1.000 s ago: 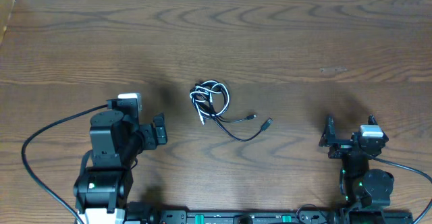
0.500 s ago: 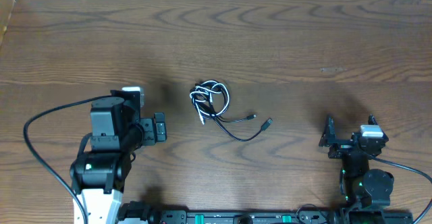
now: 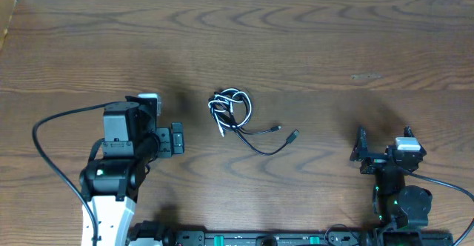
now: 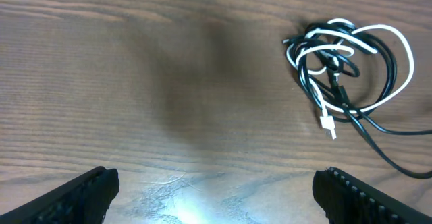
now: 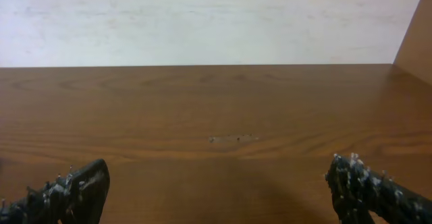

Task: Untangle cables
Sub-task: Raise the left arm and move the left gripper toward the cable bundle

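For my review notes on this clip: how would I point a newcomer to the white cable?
On the wooden table, look at the small tangle near the middle. The white cable is the only pale cord there, looped among black cables, its small plug sticking out of the knot toward the robot's side.

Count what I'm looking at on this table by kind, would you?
Robot arms: 2, the left arm and the right arm
Tangle of cords: 1, white and black strands looped together
Total: 3
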